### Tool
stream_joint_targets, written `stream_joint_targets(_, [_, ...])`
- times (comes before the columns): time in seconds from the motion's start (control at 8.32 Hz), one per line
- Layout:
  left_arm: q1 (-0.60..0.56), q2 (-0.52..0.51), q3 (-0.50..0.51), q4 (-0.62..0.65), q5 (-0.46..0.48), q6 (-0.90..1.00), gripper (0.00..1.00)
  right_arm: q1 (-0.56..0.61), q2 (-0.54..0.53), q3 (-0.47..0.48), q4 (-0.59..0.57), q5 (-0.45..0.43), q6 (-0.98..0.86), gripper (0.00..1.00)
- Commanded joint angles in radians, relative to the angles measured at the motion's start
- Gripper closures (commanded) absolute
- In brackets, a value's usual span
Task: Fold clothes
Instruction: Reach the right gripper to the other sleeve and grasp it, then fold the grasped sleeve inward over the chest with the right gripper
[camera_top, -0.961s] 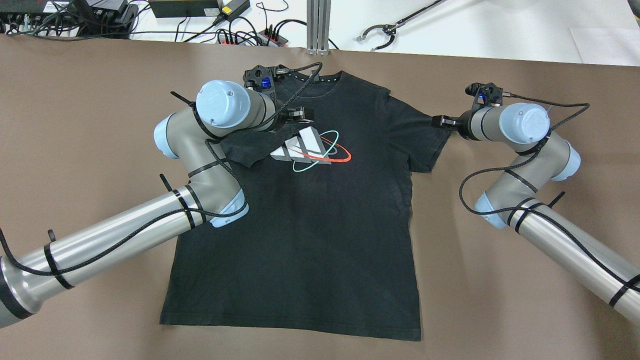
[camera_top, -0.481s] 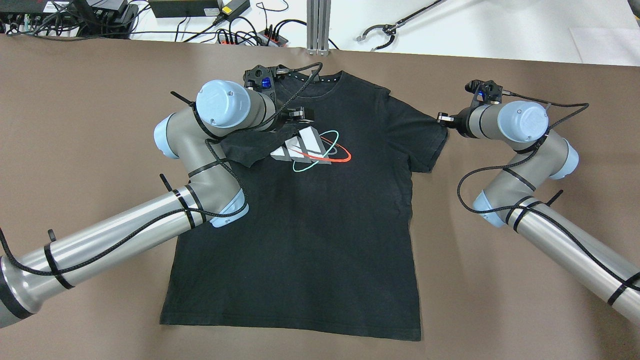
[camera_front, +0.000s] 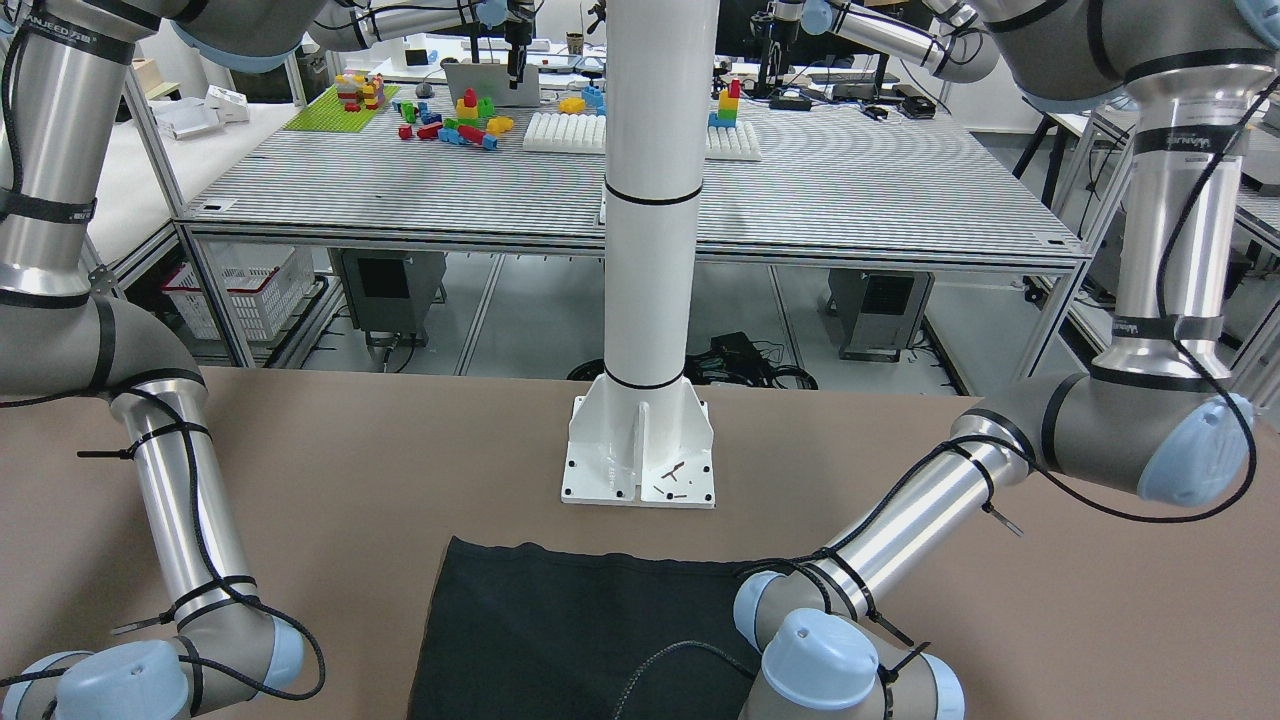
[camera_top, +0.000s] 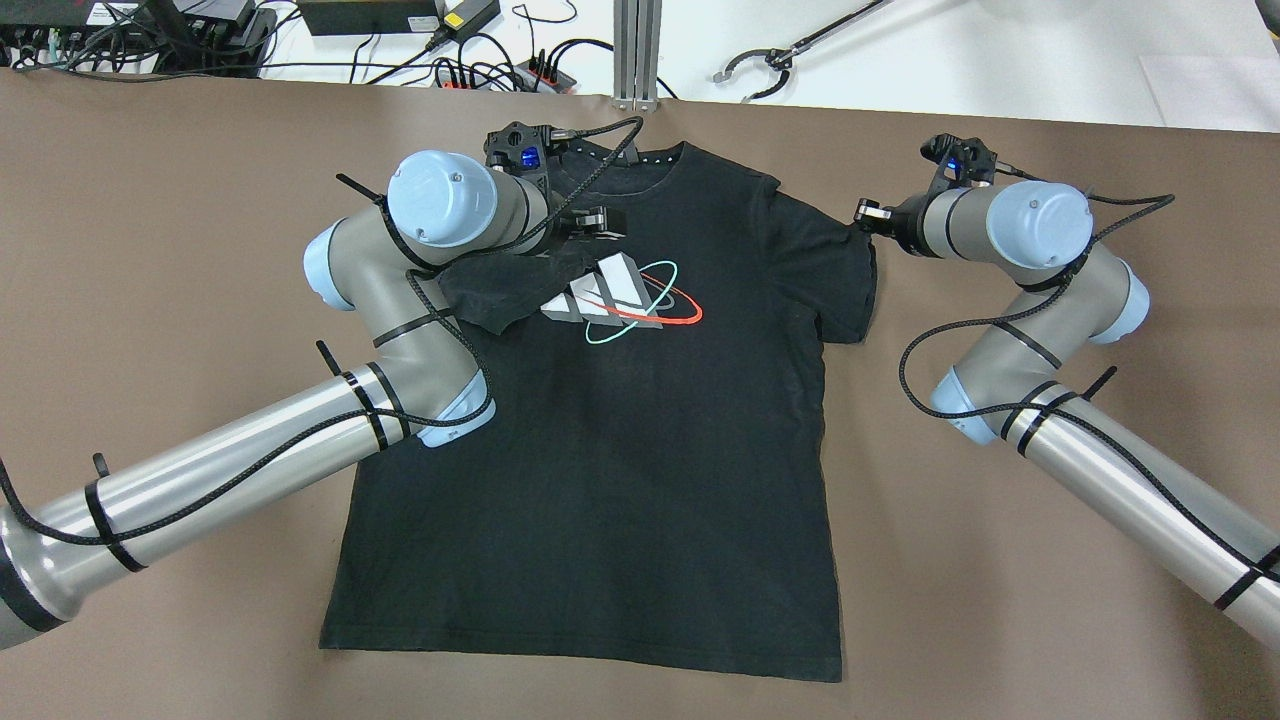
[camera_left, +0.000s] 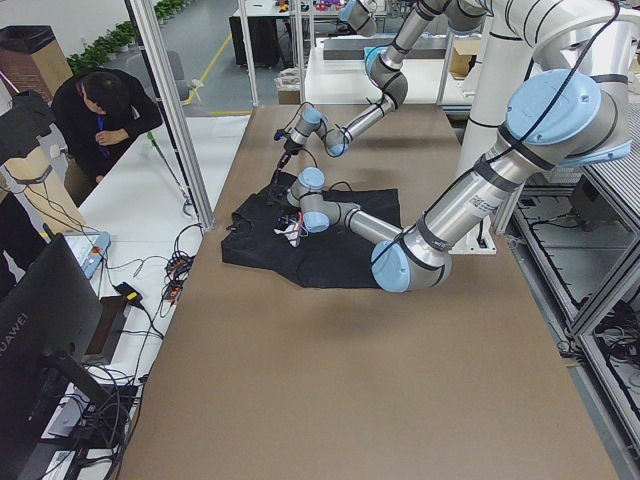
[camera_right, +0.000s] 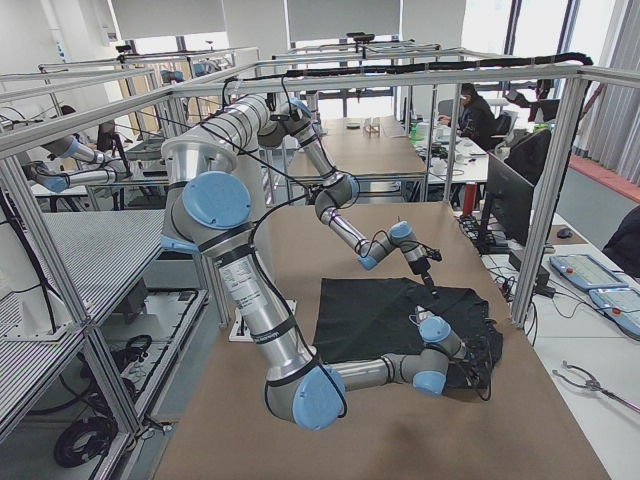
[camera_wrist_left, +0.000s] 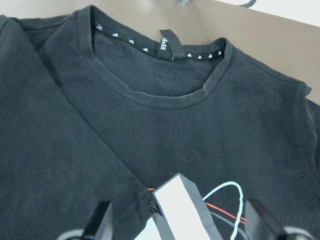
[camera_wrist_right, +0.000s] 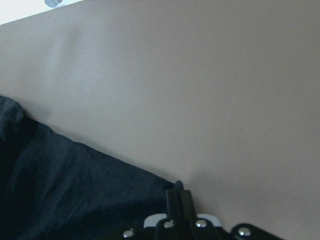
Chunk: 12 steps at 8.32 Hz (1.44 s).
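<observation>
Brown table (camera_top: 150, 250) | black T-shirt (camera_top: 640, 450) flat | left gripper (camera_top: 597, 222) released | right gripper (camera_top: 866, 214) pinching sleeve (camera_top: 845, 285)

I'm seeing bare table (camera_top: 150, 250) running wide to the left and right of the shirt (camera_top: 620, 480) and along its near hem, so a gripper is finding room to pass there. The left arm (camera_top: 230, 470) is lying across the shirt's left shoulder and blocking that corner. The right arm (camera_top: 1130, 480) is reaching in from the near right and crowding the right sleeve. A post (camera_top: 637, 55) and cables (camera_top: 520, 70) are standing just beyond the collar. The white pillar (camera_front: 640, 440) is rising near the hem, a strip of table between them.
</observation>
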Motion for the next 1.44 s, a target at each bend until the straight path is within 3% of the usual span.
stream_joint_targets(0.0, [-0.046, 0.04, -0.004, 0.0, -0.022, 0.061, 0.06, 0.0, 0.06, 0.135, -0.227, -0.003, 0.077, 1.0])
stream_joint_targets(0.12, [-0.065, 0.058, -0.005, -0.001, -0.04, 0.084, 0.06, -0.011, 0.121, 0.129, -0.289, -0.04, 0.157, 1.0])
stream_joint_targets(0.36, [-0.079, 0.081, -0.005, -0.001, -0.048, 0.115, 0.06, -0.13, 0.229, 0.108, -0.389, -0.202, 0.238, 1.0])
stream_joint_targets(0.6, [-0.083, 0.098, -0.005, -0.015, -0.048, 0.122, 0.06, -0.245, 0.329, 0.021, -0.424, -0.338, 0.329, 1.0])
stream_joint_targets(1.08, [-0.083, 0.101, -0.005, -0.018, -0.05, 0.124, 0.06, -0.321, 0.374, -0.032, -0.489, -0.442, 0.368, 0.99])
stream_joint_targets(1.2, [-0.083, 0.101, -0.005, -0.018, -0.05, 0.124, 0.06, -0.321, 0.374, -0.032, -0.489, -0.44, 0.36, 0.68])
stream_joint_targets(1.32, [-0.084, 0.101, -0.005, -0.017, -0.05, 0.124, 0.06, -0.321, 0.375, -0.027, -0.489, -0.439, 0.302, 0.06])
